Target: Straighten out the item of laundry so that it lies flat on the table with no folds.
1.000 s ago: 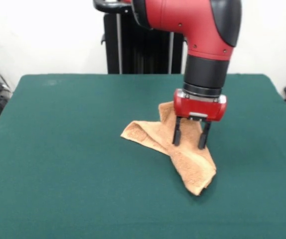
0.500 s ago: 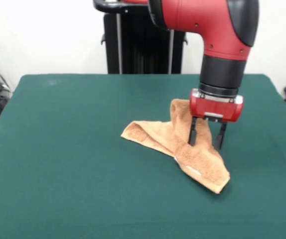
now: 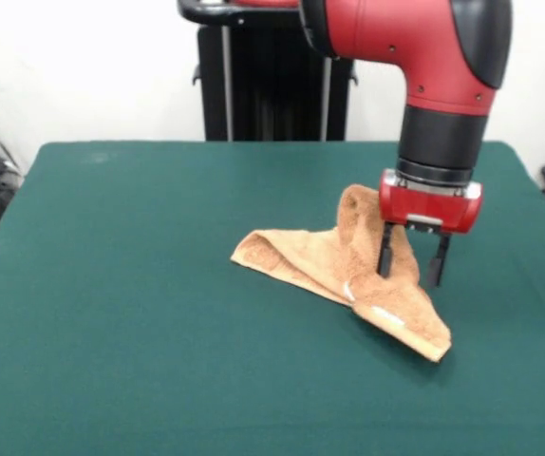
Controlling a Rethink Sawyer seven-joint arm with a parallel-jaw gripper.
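orange-tan towel [image 3: 334, 271] crumpled right of centre frame on the green table [image 3: 121, 313], one folded end pointing left, another corner stretched toward the lower right, a small white tag [image 3: 386, 315] showing near that corner. raised into a peak at the upper right, beside the red wrist. gripper [image 3: 410, 263] low over the cloth, two dark fingers [image 3: 385, 255] apart; whether pinching any fabric, cannot tell. black pedestal [image 3: 263, 76] at top centre.
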